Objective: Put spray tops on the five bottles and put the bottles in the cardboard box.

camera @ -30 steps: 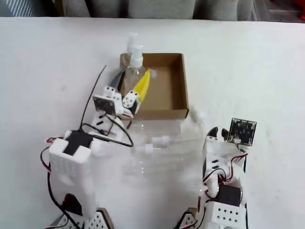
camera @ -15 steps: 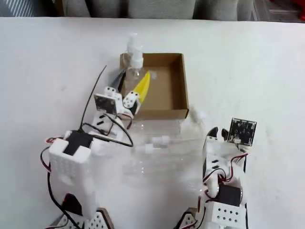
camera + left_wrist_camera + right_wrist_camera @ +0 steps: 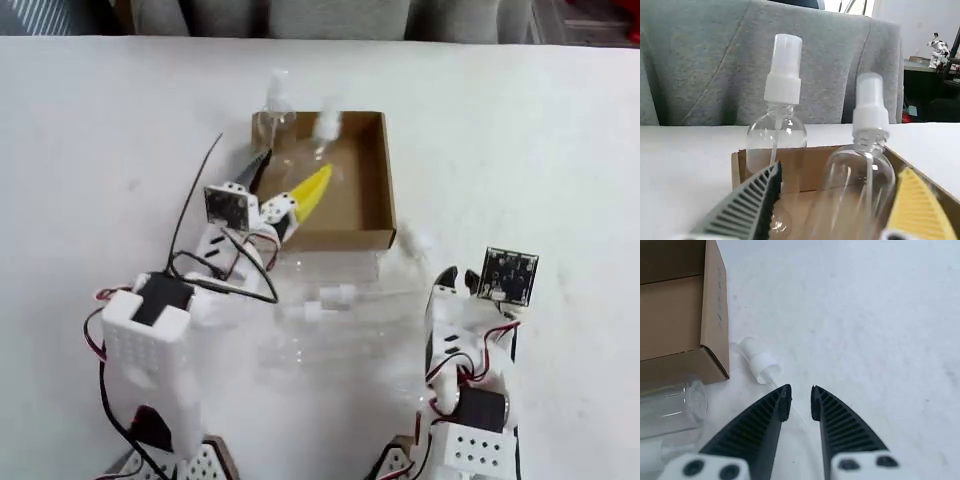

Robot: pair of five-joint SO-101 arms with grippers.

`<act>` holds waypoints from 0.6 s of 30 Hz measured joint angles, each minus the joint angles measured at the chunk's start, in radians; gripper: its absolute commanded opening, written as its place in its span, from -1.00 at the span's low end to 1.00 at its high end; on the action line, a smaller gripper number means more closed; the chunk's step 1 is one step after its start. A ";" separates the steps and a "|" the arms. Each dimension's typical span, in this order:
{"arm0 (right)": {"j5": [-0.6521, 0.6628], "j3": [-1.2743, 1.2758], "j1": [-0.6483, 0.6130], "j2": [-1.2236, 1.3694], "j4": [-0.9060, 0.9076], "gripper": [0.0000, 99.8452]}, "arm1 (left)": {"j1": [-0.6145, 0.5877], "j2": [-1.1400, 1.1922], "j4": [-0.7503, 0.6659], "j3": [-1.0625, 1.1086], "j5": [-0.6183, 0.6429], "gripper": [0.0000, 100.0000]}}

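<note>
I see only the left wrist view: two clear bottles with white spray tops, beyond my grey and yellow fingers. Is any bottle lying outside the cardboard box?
Observer: Yes. A clear bottle without a top lies on its side on the white table, beside the brown cardboard box.
Operator: Is a loose top near it?
Observer: Yes, one white spray top lies by the box's corner, just ahead of the right gripper.
</note>
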 measured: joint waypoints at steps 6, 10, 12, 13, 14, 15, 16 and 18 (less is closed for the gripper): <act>0.000 0.000 0.000 0.000 0.000 -0.89 | -0.011 0.000 0.000 -0.006 0.000 -0.34; 0.000 0.000 0.000 0.000 0.000 -0.89 | -0.011 0.000 0.000 -0.006 0.000 -0.38; 0.000 0.000 0.000 0.000 0.000 -0.89 | -0.011 0.000 0.000 0.006 0.000 -0.42; 0.000 0.000 0.000 0.000 0.000 -0.89 | -0.009 0.000 0.000 0.018 0.000 -0.45; 0.000 0.000 0.000 0.000 0.000 -0.89 | -0.003 0.000 0.000 0.032 0.000 -0.50; 0.000 0.000 0.000 0.000 0.000 -0.89 | 0.005 -0.008 0.000 0.048 0.000 -0.56; 0.000 0.000 0.000 0.000 0.000 -0.89 | 0.014 -0.023 0.000 0.068 0.000 -0.62; 0.000 0.000 0.000 0.000 0.000 -0.89 | 0.028 -0.072 0.000 0.104 0.000 -0.76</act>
